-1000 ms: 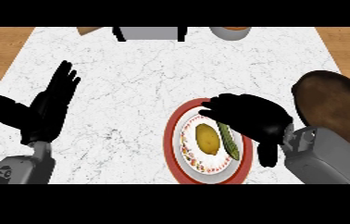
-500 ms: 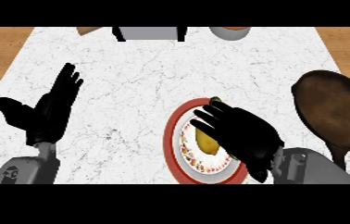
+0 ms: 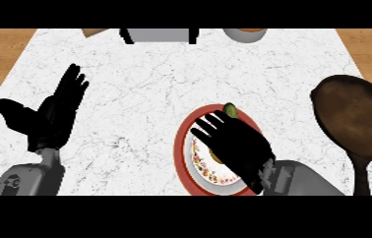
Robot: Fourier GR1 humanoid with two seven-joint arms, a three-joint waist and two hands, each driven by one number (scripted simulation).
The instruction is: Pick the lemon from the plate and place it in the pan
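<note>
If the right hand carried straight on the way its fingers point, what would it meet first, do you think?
The right hand points up and to the left across the plate. Past the rim, only bare counter shows along that line, so the way looks free, though height is unclear.

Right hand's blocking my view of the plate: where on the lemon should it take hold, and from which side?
Across its narrow middle, coming straight down from above. The lemon lies flat on the plate, long axis running toward the counter's far edge, with only a sliver showing at the left edge of the right hand, which is spread over it. The raised rim probably hampers a sideways approach.
</note>
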